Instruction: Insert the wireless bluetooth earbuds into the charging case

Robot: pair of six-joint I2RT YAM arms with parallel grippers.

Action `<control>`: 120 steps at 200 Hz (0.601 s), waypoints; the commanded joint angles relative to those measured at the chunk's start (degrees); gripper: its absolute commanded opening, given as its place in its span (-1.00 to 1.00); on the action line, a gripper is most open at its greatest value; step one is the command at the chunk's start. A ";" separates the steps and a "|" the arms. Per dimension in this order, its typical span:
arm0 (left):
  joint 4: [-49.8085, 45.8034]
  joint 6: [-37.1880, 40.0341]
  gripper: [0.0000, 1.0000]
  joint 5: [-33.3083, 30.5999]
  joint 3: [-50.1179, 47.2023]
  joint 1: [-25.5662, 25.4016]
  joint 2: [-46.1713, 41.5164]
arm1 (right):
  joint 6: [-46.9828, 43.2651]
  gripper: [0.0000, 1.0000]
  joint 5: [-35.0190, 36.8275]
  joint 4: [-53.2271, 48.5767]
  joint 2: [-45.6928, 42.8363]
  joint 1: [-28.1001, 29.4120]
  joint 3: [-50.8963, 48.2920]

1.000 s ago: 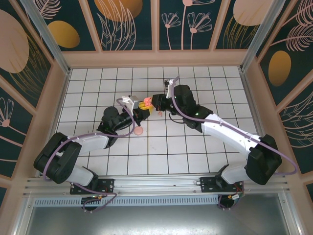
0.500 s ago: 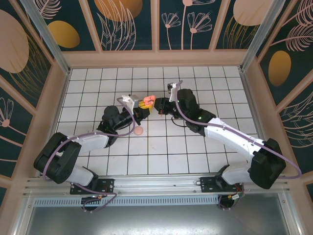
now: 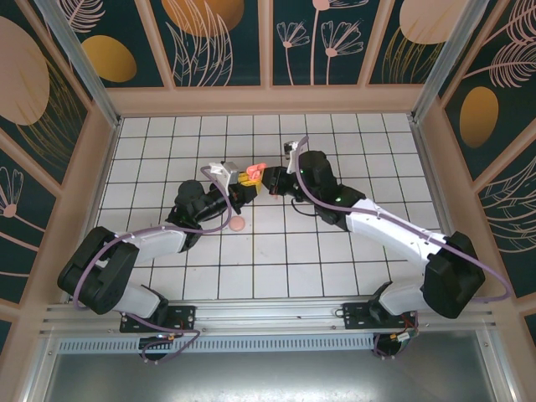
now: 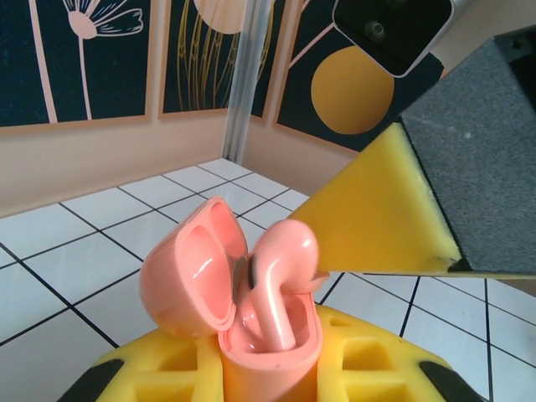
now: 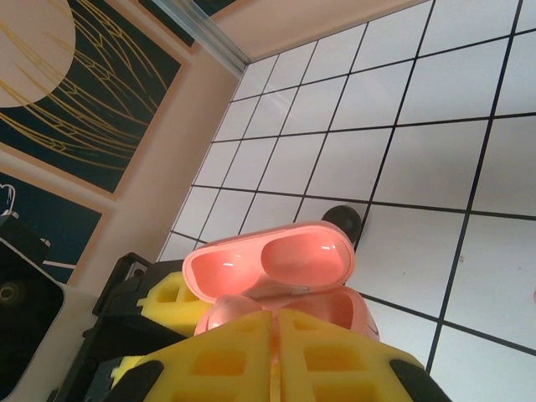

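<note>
One coral-pink stemmed earbud (image 4: 280,276) stands stem-down in the glossy coral-pink plastic charging case (image 4: 268,373). Its head sits proud of the rim and leans toward the open lid (image 4: 191,272). Not seated, by my reading.

The left fingers (image 4: 159,368), with yellow foam pads, are clamped on the case body, apparently clear of the white tiled tabletop (image 4: 75,276). The right fingers (image 4: 377,218) have their pads pressed together, tip against the earbud head. Whether they pinch it, I cannot tell.

Risks:
- An off-axis push could bind the stem on the socket wall, so the bud tips out and drops.
- Foam backing away could drag the bud out again.
- Downward force could pivot the case in the soft left grip.
- A nudge could fold the lid onto the proud head.
</note>
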 commanded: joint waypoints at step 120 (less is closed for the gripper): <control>4.73 1.66 -1.00 0.76 0.47 -0.35 -1.89 | -2.48 -0.74 3.36 -4.22 -7.07 -1.10 2.63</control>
